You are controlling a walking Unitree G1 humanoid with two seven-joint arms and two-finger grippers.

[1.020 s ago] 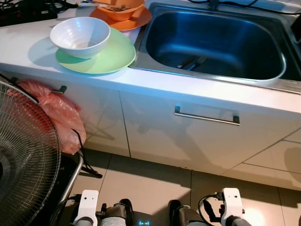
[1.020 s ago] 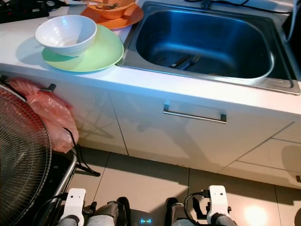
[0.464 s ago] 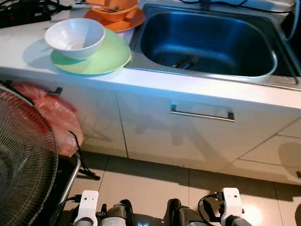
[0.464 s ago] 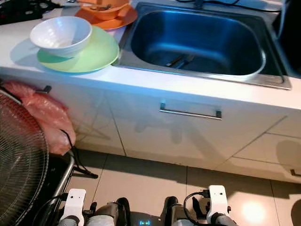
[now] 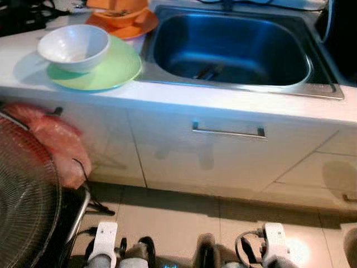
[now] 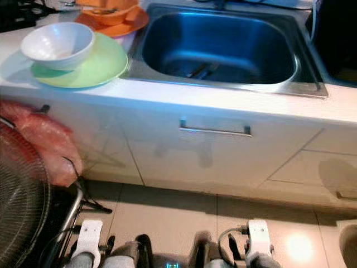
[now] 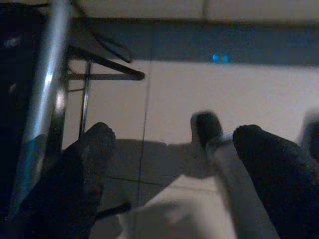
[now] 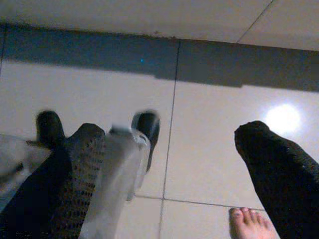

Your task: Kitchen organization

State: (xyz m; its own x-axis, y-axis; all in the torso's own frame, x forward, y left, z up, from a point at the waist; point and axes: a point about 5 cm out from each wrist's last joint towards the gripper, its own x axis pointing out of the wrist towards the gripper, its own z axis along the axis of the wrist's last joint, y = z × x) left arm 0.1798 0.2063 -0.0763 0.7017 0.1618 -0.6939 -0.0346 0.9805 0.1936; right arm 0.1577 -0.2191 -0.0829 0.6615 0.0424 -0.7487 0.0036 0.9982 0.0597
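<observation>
— Two grippers, how do they stand?
— Both hang low over the floor (image 8: 209, 164), arms idle. The left gripper (image 7: 172, 164) has its fingers spread wide with nothing between them; the right gripper (image 8: 169, 174) is released too, holding nothing.
— What lies closest to them?
— By the left gripper, the fan (image 5: 25, 201) with its metal stand. Near the right gripper, a person's bare toes (image 8: 249, 221) on the tiles.
— And farther out?
— Ahead of both grippers and above them, white cabinet doors, one with a handle (image 5: 228, 132). A pink bag (image 5: 58, 142) hangs on the front, up from the left gripper.
— The dishes?
— On the desk (image 5: 184, 100), well above and ahead of the left gripper: a white bowl (image 5: 73, 47) sitting on a green plate (image 5: 114, 70), and beyond them an orange bowl (image 5: 117, 5) on an orange plate (image 5: 136, 27). The sink (image 5: 228, 47) is just beside the plates, up ahead of the right gripper, with what looks like cutlery (image 5: 207, 71) at the bottom; I cannot tell which pieces.
</observation>
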